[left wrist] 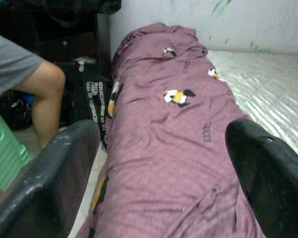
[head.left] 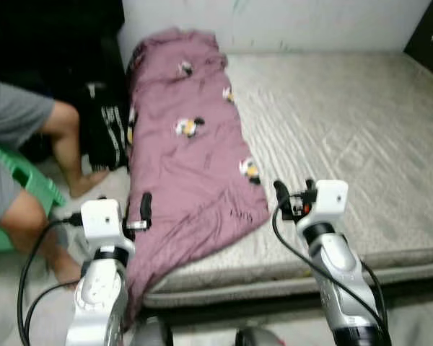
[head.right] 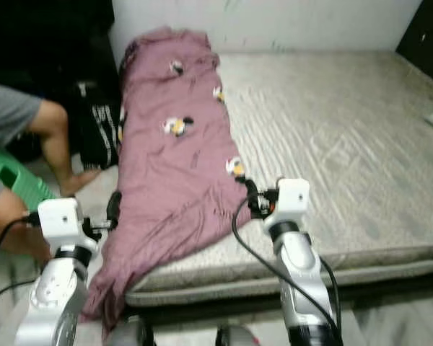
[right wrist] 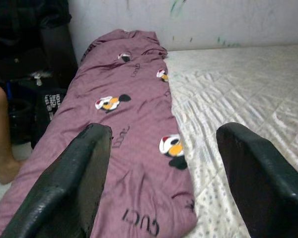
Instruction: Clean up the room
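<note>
A mauve blanket [head.left: 187, 151] printed with cartoon patches lies in a long strip down the left side of the bare mattress [head.left: 346, 137], its near end spilling over the edge toward the floor. Both arms are raised toward it, probably to take it by that near end. The left pincer [left wrist: 161, 163] hangs over the drooping corner with its fingers spread wide, holding nothing. The right pincer [right wrist: 159, 183] is just as wide and empty, above the blanket's inner edge. A seated person [head.left: 29, 144] waits beside the bed on what seems, through the blur, a green stool [head.left: 25, 184].
</note>
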`<state>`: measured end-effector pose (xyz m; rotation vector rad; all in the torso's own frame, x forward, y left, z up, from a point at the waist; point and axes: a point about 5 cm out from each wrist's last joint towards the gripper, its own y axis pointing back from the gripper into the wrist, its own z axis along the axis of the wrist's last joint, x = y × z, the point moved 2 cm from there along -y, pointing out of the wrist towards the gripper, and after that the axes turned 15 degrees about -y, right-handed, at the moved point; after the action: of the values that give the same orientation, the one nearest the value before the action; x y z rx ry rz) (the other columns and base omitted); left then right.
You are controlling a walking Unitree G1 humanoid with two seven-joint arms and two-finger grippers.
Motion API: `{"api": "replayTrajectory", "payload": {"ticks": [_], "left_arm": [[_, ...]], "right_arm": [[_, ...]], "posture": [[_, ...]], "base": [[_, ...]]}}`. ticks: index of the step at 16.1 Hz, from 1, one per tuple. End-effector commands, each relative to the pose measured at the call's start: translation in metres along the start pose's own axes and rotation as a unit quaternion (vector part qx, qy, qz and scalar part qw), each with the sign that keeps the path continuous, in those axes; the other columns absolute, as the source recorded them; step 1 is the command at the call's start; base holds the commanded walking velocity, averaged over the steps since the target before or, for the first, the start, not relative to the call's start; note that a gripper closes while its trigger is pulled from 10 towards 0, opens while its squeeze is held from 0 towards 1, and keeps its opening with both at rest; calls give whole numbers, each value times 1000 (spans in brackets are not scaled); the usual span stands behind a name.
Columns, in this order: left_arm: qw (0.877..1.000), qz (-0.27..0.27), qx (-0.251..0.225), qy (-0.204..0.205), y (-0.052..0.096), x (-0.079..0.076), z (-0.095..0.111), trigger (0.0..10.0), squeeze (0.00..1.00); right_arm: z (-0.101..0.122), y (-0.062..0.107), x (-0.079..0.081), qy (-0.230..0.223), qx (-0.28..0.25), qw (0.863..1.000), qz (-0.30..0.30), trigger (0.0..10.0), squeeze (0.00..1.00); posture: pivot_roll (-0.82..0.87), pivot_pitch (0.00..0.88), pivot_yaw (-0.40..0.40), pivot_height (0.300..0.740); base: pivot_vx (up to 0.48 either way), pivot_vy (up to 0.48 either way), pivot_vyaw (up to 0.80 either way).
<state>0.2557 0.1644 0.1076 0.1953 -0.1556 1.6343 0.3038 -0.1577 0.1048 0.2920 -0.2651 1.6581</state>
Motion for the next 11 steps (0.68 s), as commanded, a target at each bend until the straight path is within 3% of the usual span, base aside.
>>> {"api": "replayTrajectory", "payload": {"ticks": [1, 11], "left_arm": [[1000, 2, 3, -3, 1, 2, -1, 10000, 0], [1000, -15, -5, 14, 0, -2, 2, 10000, 0]], "right_arm": [[1, 0, 0, -2, 1, 1000, 1, 10000, 0], [0, 0, 0, 0, 5, 1000, 2, 10000, 0]], "posture": [[-48, 64, -5, 622], [-48, 63, -10, 617]], "base": [[0, 0, 0], [0, 0, 0]]}}
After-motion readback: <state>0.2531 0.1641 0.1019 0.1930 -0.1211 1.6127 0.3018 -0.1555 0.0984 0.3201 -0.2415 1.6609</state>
